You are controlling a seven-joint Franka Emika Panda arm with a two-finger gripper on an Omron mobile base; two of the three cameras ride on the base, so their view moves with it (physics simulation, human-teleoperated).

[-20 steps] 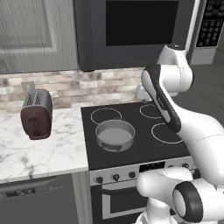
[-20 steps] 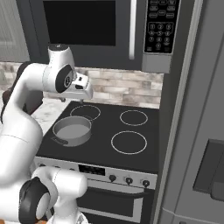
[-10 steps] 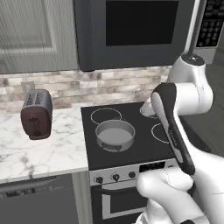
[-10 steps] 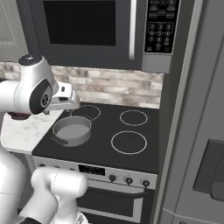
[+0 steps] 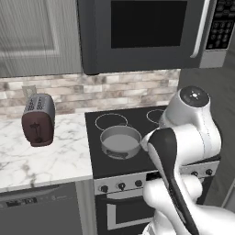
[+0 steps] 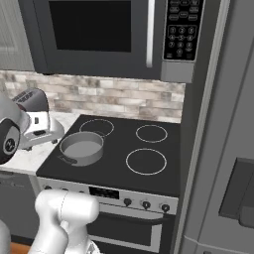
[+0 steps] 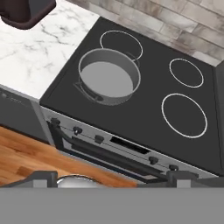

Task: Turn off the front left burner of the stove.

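Pulled back and down from stove (image 7: 144,109) since a second ago, jaws now spread wide, empty. Pan (image 7: 109,75) sits on front left burner (image 6: 82,148), near-left of cooktop. Knobs (image 7: 77,130) untouched at the moment; looks like repositioning, task not finished.

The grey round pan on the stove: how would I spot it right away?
Find the black glass-top stove under the dark microwave. The grey round metal pan sits at its front left. It is the only raised thing there; the other three spots are flat white rings.

Both base views flank the stove (image 5: 137,151); hand view looks down.
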